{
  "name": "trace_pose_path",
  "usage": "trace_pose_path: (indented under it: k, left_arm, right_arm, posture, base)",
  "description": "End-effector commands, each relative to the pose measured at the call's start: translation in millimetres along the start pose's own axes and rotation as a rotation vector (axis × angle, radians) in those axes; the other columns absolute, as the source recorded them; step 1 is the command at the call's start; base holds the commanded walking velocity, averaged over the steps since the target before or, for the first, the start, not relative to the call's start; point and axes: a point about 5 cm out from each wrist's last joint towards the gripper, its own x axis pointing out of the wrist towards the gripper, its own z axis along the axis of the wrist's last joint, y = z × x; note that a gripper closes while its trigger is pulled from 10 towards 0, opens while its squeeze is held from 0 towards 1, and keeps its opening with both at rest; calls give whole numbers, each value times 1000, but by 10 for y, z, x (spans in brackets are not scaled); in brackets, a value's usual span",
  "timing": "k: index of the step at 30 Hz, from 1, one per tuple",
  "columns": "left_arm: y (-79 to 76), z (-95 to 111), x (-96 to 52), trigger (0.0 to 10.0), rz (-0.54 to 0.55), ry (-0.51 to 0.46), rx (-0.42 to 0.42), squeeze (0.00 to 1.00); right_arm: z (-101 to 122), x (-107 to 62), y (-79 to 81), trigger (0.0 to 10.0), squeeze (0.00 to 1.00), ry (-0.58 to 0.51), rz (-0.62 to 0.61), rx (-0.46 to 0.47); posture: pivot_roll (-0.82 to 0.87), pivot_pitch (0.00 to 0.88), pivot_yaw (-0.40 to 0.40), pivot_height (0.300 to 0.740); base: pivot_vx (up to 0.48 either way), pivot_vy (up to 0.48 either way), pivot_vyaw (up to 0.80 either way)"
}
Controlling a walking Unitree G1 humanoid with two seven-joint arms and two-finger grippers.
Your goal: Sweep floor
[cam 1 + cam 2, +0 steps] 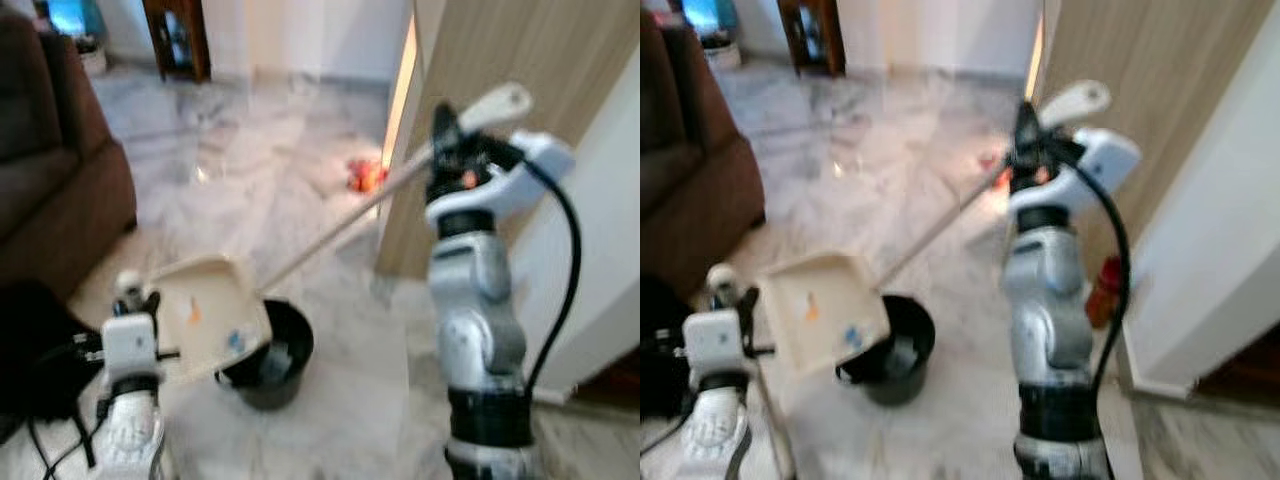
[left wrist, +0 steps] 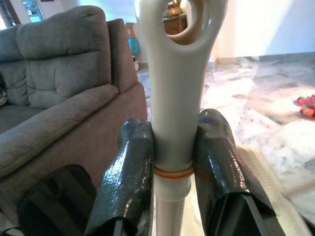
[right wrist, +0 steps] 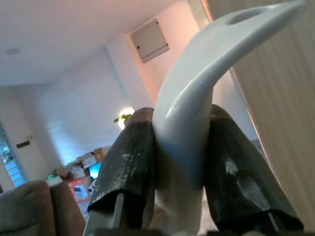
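Note:
My left gripper (image 2: 172,142) is shut on the cream upright handle (image 2: 172,73) of a broom. A cream dustpan (image 1: 205,315) tilts over a black bucket (image 1: 280,365) on the marble floor. An orange scrap (image 1: 193,312) and a blue scrap (image 1: 236,340) lie in it. Held high at the right, my right gripper (image 1: 450,150) is shut on the white grip (image 3: 197,98) of the dustpan. The dustpan's stick (image 1: 340,225) slants down-left and joins the pan at its edge.
A brown sofa (image 1: 50,170) stands on the left, with black cables and a dark bag (image 1: 40,360) before it. On the right rise a wooden panel (image 1: 500,60) and a white wall. Something red-orange (image 1: 365,175) lies on the floor by the panel.

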Motion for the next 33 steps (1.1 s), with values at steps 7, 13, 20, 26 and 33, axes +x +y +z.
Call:
trace_pose_path:
  k: [7, 13, 20, 26, 33]
  left_arm:
    - [49, 68, 22, 10000, 17, -45, 16, 0]
    - [51, 62, 17, 10000, 20, -43, 16, 0]
    - [55, 60, 17, 10000, 22, -43, 14, 0]
    - [37, 53, 13, 10000, 14, -40, 6, 0]
    - [26, 39, 10, 10000, 10, -27, -6, 0]
  right_arm:
    - [109, 21, 145, 10000, 0, -45, 49, 48]
    - [93, 19, 141, 10000, 0, -37, 48, 47]
    - [75, 9, 147, 10000, 0, -26, 51, 46]
    - [52, 8, 138, 10000, 0, -15, 50, 46]
    - [26, -1, 128, 10000, 0, -3, 47, 42]
  posture:
    - [140, 17, -33, 740]
    - [141, 16, -35, 740]
    - [140, 16, -37, 740]
    - [141, 16, -40, 740]
    - [142, 15, -41, 740]
  base:
    - [283, 0, 0]
    - [281, 0, 0]
    - [282, 0, 0]
    - [189, 0, 0]
    - [0, 0, 0]
